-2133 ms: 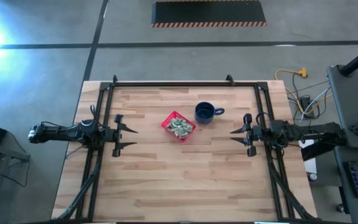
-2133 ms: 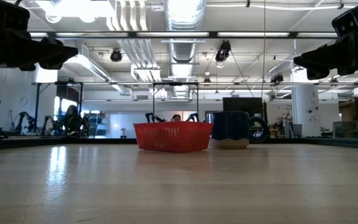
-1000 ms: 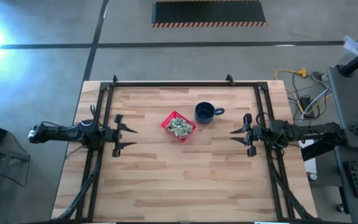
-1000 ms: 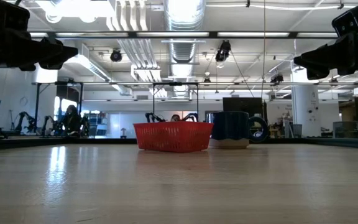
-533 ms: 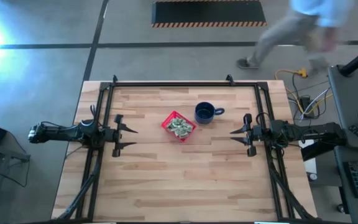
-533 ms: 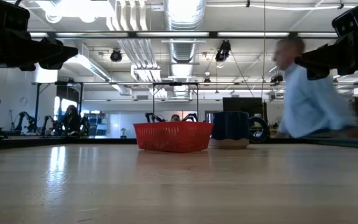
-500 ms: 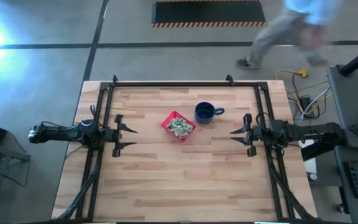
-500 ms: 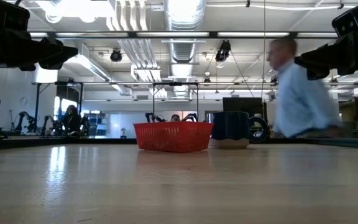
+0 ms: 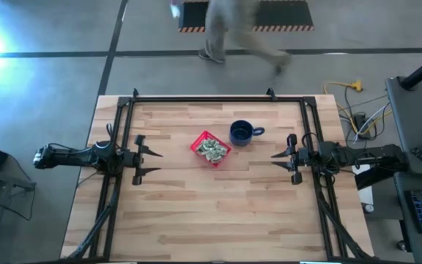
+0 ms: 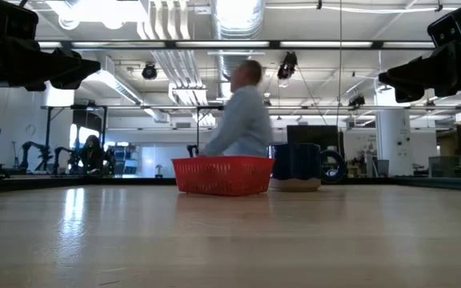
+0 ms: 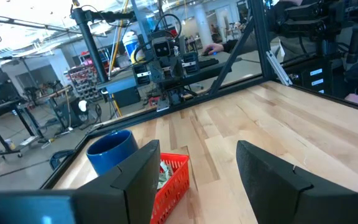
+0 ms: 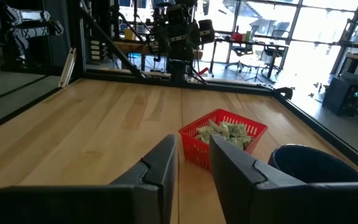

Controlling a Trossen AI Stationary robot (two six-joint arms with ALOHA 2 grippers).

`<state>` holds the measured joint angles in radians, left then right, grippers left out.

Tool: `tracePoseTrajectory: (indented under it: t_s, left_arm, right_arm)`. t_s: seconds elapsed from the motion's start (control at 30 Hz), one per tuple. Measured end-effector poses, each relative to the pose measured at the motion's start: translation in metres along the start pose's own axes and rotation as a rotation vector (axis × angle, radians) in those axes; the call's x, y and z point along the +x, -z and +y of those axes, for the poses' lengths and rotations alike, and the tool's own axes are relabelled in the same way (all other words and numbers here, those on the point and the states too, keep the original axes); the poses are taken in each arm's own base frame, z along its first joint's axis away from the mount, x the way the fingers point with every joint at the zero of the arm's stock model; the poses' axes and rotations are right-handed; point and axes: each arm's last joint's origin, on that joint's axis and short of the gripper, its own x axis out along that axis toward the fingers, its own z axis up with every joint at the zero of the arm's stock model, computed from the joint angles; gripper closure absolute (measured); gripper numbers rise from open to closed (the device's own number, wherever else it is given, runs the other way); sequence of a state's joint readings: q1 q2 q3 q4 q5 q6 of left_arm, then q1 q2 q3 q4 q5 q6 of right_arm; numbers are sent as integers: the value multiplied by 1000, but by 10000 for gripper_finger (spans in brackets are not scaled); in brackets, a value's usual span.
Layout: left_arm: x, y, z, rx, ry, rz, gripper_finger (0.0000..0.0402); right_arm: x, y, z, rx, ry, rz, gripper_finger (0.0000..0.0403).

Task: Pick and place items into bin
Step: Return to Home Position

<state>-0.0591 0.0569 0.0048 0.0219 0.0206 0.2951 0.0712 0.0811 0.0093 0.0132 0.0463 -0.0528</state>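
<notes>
Bin (image 9: 210, 149) sits nr desk (image 9: 218, 213) centre, items (image 9: 212, 151) heaped inside; none seen loose on desk. Mug (image 9: 241, 133) just beside bin at its 2 o'clock. L end effector (image 9: 156, 162) at bin's 9 o'clock, released, empty. R end effector (image 9: 275, 160) at 3 o'clock, fingers narrowly apart, empty. Both well apart from bin. Risk prob low: heap could spill if bin gets knocked; person (image 9: 233, 29) passing at 12 o'clock beyond desk could get hit if an arm swings wide.
</notes>
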Motion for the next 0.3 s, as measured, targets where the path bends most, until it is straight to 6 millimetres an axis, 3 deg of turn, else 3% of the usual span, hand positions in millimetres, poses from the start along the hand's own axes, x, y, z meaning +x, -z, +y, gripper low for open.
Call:
tracePoseTrajectory:
  t_s: [0.3]
  left_arm:
    - [0, 0, 0, 0, 0, 0, 205]
  right_arm:
    - [0, 0, 0, 0, -1, 0, 320]
